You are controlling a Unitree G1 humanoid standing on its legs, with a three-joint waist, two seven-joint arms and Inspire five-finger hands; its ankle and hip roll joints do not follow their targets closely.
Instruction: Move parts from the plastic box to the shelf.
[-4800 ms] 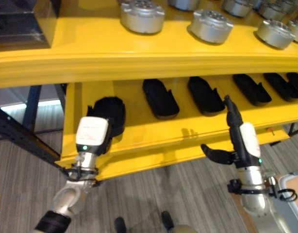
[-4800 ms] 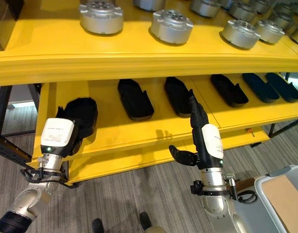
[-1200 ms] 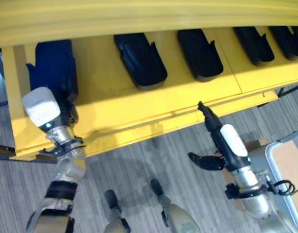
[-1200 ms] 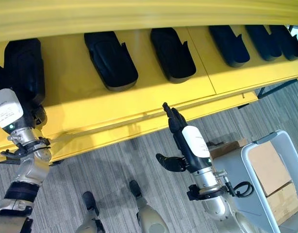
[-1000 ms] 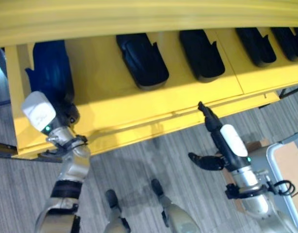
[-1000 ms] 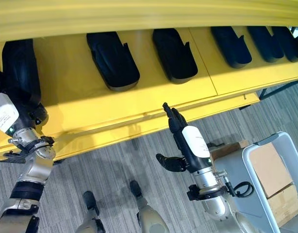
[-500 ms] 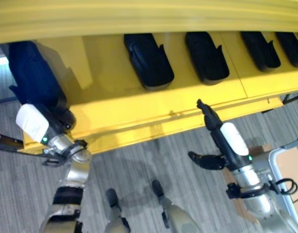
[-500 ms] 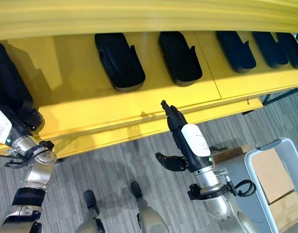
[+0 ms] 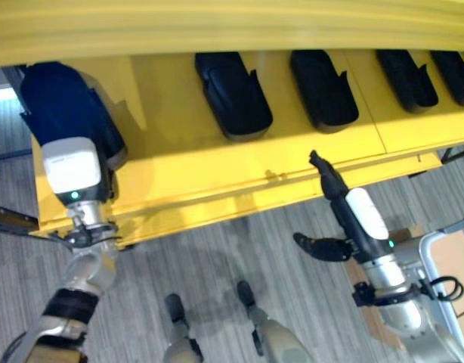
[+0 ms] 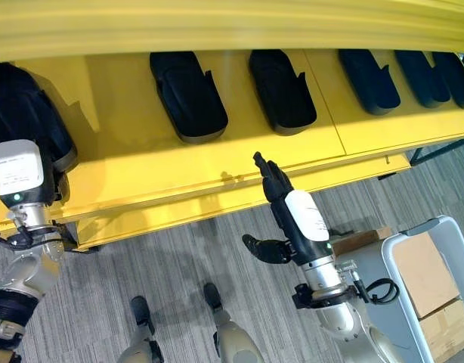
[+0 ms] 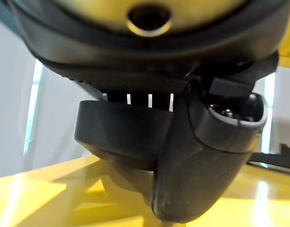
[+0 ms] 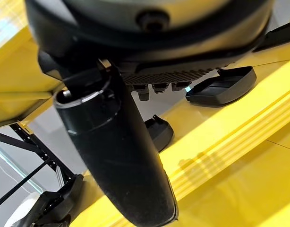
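Observation:
A row of black moulded parts (image 9: 232,94) lies on the yellow shelf (image 9: 217,170). At the shelf's left end my left hand (image 9: 72,166) is shut on another black part (image 9: 62,102), which stands over the shelf's left edge. In the left wrist view the thumb (image 11: 206,161) presses that part (image 11: 121,137) against the fingers. I cannot tell whether it rests on the shelf. My right hand (image 9: 354,221) hovers in front of the shelf's front edge, open and holding nothing, with fingers straight and thumb (image 12: 116,156) spread.
A higher yellow shelf board (image 9: 217,30) overhangs the row of parts. The grey plastic box (image 10: 413,231) stands on the floor at the lower right, with brown cardboard (image 10: 425,276) in it. Free shelf space lies between the held part and the nearest lying part.
The camera has tipped down since the earliest frame. My left hand has swung upright with the black part, carrying it a little right over the shelf's left end. The right hand has moved down.

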